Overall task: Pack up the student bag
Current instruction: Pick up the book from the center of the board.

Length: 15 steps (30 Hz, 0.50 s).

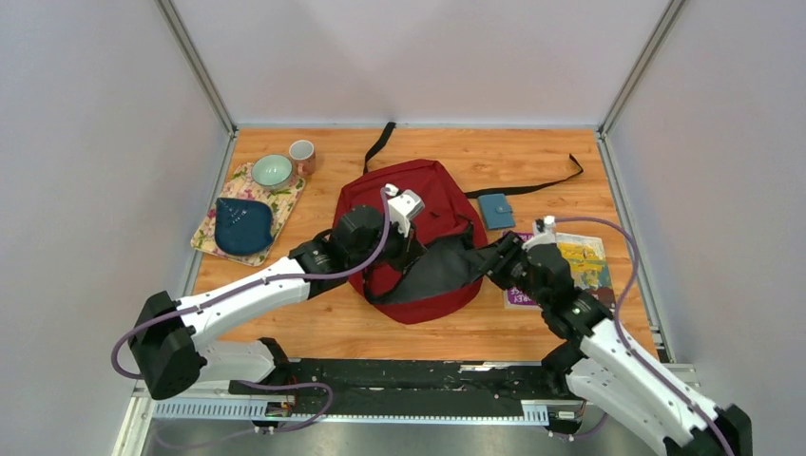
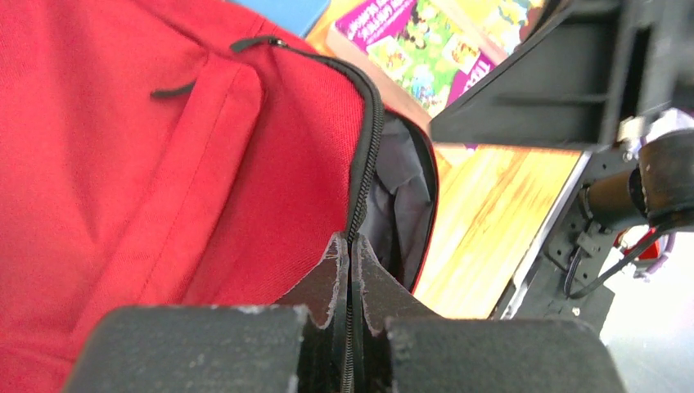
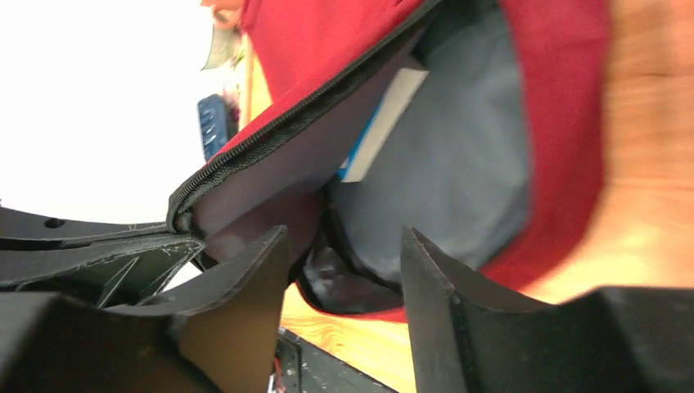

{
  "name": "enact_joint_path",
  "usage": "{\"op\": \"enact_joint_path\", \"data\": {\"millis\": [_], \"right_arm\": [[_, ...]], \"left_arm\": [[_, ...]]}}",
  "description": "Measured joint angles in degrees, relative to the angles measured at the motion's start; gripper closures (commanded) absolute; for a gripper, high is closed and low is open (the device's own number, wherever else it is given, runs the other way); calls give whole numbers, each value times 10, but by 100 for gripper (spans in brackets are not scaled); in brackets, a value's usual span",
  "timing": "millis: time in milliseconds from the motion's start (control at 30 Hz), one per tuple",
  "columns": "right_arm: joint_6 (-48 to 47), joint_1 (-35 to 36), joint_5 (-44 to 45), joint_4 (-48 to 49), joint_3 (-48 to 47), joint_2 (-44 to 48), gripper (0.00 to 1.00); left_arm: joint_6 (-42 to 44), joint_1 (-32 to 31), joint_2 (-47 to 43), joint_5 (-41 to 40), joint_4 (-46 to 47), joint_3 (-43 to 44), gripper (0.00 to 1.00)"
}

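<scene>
The student bag, a dark red backpack, lies in the middle of the table with its main zip open and grey lining showing. My left gripper is shut on the bag's black zipper edge and holds the upper flap up. My right gripper is open and empty at the mouth of the bag; in the right wrist view its fingers frame the grey lining. A flat white and blue item lies inside the bag.
A teal wallet lies right of the bag. A colourful book lies under my right arm. At the left, a floral mat holds a dark blue pouch and a green bowl; a cup stands beside it. Black straps trail behind the bag.
</scene>
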<state>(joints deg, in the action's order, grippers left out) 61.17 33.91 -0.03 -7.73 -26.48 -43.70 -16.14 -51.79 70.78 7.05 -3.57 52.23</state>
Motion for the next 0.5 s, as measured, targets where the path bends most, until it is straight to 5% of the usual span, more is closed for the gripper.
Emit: {"op": "enact_joint_path", "data": {"millis": [200, 300, 333, 500], "right_arm": [[-29, -16, 97, -201, 3, 212, 33], [-43, -21, 145, -260, -25, 243, 30], [-50, -21, 158, -273, -37, 240, 28], [-100, -36, 226, -339, -114, 169, 21]], "left_arm": [[-12, 0, -4, 30, 3, -42, 96], [-30, -4, 17, 56, 17, -51, 49], [-37, -8, 27, 65, 20, -50, 25], [-50, -38, 60, 86, 7, -28, 22]]}}
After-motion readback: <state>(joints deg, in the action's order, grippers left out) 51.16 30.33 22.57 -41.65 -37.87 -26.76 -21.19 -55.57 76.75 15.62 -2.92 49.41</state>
